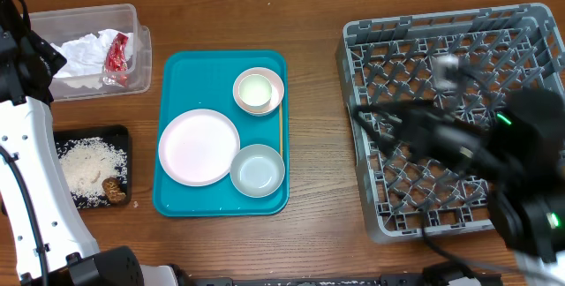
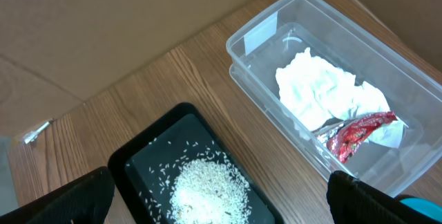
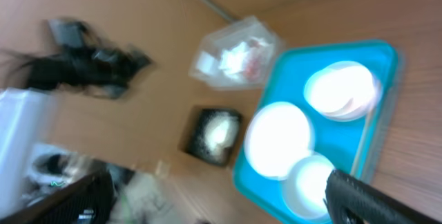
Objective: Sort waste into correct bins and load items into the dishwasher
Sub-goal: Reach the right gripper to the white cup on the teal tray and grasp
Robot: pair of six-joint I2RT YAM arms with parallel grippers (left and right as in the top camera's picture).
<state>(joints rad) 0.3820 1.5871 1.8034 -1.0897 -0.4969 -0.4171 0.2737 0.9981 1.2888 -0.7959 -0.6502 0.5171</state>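
The right end effector [image 1: 375, 116], blurred, hangs over the grey dish rack [image 1: 530, 34]; the teal tray [image 1: 177, 198] carrying the pink plate [image 1: 199, 146] lies well beyond it.

Left wrist view: the left end effector [image 2: 221, 207] is spread and empty. The rice [image 2: 207, 189] in the black tray [image 2: 138, 158] sits between its fingers [image 2: 76, 196], and the napkin [image 2: 318, 89] and red wrapper [image 2: 359, 131] lie in the clear tub [image 2: 255, 34] ahead.

Right wrist view: its jaws are spread wide and empty.

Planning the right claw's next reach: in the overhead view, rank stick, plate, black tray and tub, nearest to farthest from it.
1. Stick, on the right edge of the teal tray, closest to the right claw.
2. Plate, on the tray's left half.
3. Black tray and tub, far left: too close to call.
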